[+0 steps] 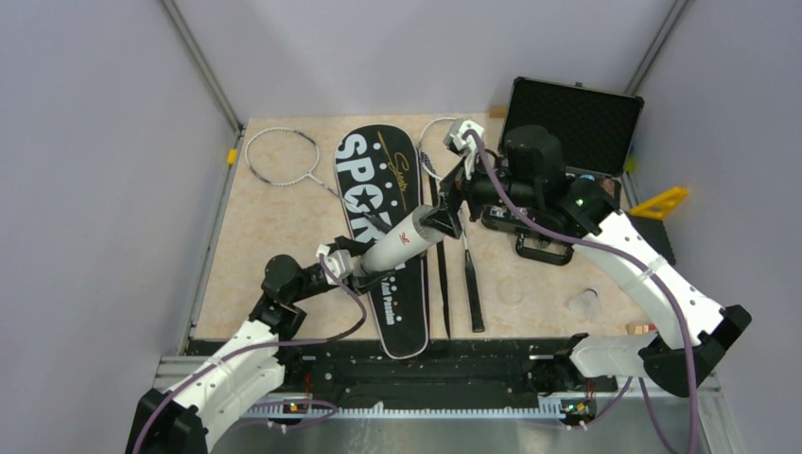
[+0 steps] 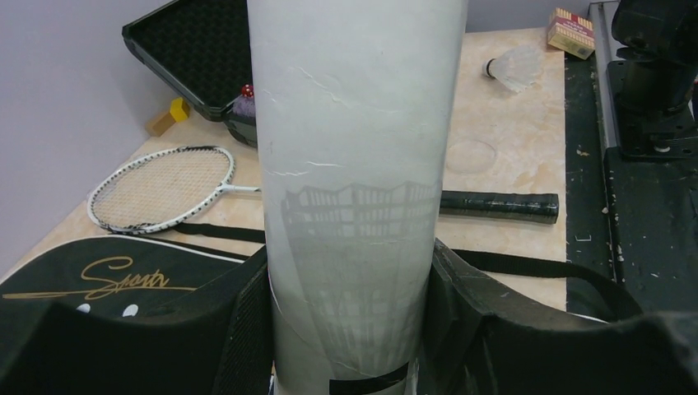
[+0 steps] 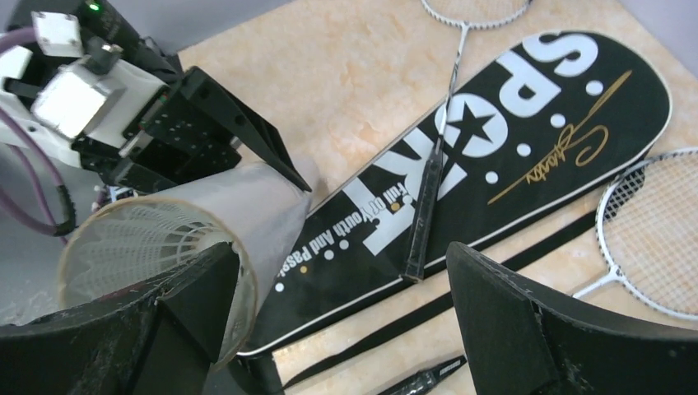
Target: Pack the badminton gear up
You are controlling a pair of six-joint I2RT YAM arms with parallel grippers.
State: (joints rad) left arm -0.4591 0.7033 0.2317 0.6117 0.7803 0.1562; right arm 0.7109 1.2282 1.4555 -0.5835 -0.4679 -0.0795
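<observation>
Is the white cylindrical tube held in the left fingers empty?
No, in the right wrist view the open end of the white cylindrical tube shows a white feather shuttlecock inside.

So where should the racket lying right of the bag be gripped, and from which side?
Probably at its black handle, from straight above with jaws across its width. The racket lies flat on the table, so the top is free, and the handle is thicker than the thin shaft.

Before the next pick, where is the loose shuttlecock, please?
Top view: the shuttlecock lies near right on the table, between a racket handle and the right arm.
</observation>
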